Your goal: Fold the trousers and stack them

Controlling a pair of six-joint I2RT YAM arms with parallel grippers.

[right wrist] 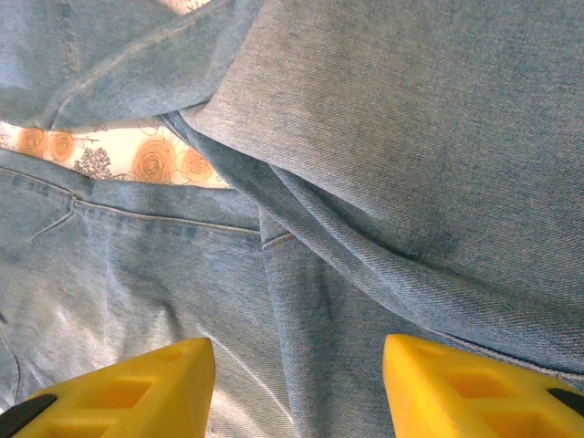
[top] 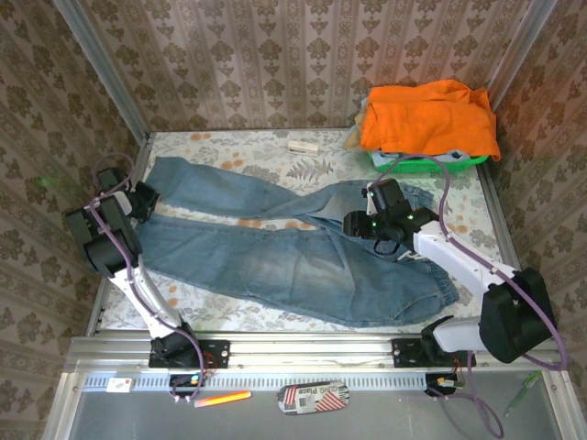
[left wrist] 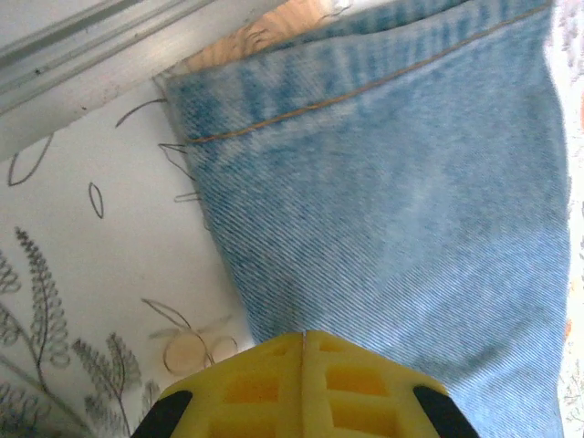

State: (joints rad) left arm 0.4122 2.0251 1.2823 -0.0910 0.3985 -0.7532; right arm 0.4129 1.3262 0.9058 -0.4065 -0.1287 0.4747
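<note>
The trousers (top: 275, 247) are faded blue jeans spread flat on the flowered table (top: 229, 142), legs running left and waist at the right. My left gripper (top: 149, 201) sits at the far left by the hem of the upper leg. In the left wrist view its yellow fingers (left wrist: 274, 383) are pressed together, and the left gripper (left wrist: 303, 336) is shut on nothing, just over the trousers (left wrist: 401, 210). My right gripper (top: 355, 223) hovers over the crotch area. Its fingers (right wrist: 128, 388) stand wide apart, so the right gripper (right wrist: 297, 370) is open above the folds of the trousers (right wrist: 392, 182).
A bright orange garment (top: 426, 115) lies over a green basket (top: 431, 163) at the back right. A small white object (top: 301, 145) lies at the back middle. Patterned walls close in three sides, with a metal rail (left wrist: 91, 64) just beyond the hem. An orange marker (top: 223, 399) and a packet (top: 312, 397) lie below the front rail.
</note>
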